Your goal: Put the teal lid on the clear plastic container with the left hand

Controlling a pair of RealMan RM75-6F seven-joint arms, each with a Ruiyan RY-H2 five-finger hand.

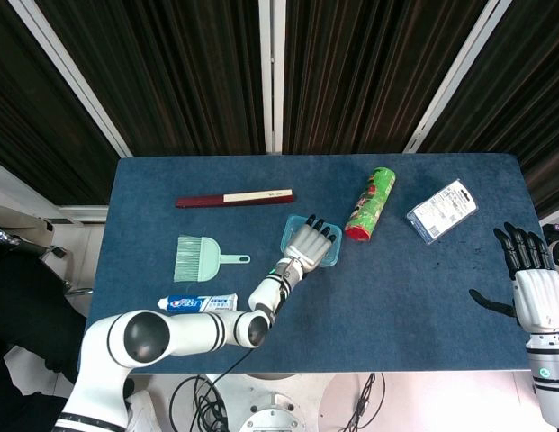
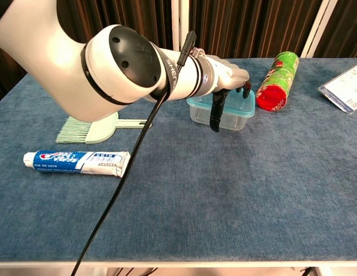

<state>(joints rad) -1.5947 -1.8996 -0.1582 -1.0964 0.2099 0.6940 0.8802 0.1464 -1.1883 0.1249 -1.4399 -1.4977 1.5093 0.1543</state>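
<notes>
Resting palm-down on the teal lid (image 1: pixel 329 249) of the container (image 2: pixel 233 117), the left hand (image 1: pixel 310 243) has fingers spread; right hand (image 1: pixel 529 286) open, well apart.

Blue table (image 1: pixel 423 288), dark pleated curtains (image 1: pixel 189 72)

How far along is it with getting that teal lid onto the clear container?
Mostly done, it seems: the teal lid already sits on top of the clear container, not lying elsewhere on the table. In hand: the left hand lies flat over the lid, fingers reaching toward the back, thumb down the front wall. Left: confirming it is seated, which the hand hides, then lifting away. The right hand hangs open, idle.
</notes>
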